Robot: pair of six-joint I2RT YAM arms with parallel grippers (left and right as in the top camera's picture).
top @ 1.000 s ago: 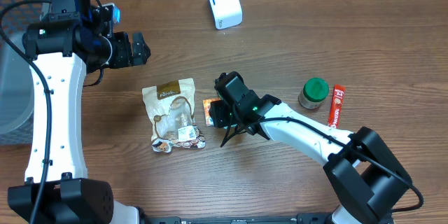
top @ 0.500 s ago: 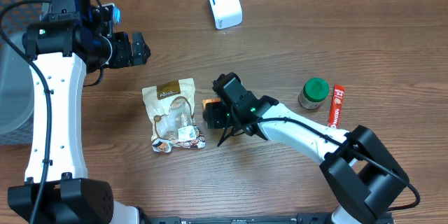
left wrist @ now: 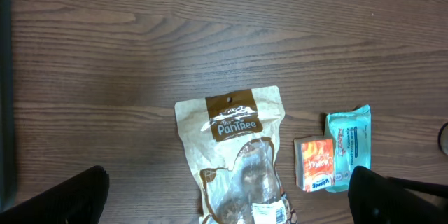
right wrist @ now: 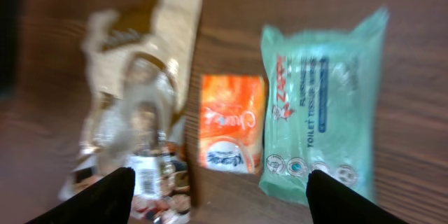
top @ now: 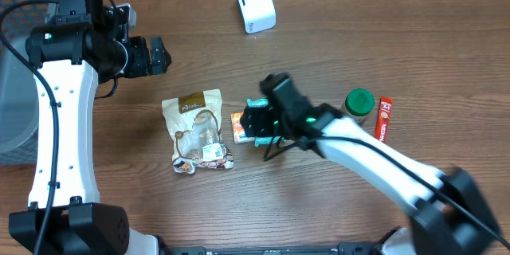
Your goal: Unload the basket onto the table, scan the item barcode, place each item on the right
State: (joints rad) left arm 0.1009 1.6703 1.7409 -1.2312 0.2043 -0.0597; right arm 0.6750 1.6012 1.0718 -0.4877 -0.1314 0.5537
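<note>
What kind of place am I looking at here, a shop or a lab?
Probably a lab bench staged as a shop checkout: what looks like a small white boxy scanner, a brown snack pouch and a teal tissue pack, all on a wooden table.

Table [left wrist: 140,42] matt wood grain; pouch [left wrist: 234,122] kraft paper, glossy clear window; wipes pack [left wrist: 348,140] and orange packet [left wrist: 313,162] shiny plastic film.

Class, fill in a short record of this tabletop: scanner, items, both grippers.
scanner: white scanner, at the far edge
pouch: brown snack pouch, lying flat
beside it: orange packet and teal tissue pack, side by side
further right: green-lidded jar, red sachet
left gripper: open, empty
right gripper: open, above the two packs
</note>
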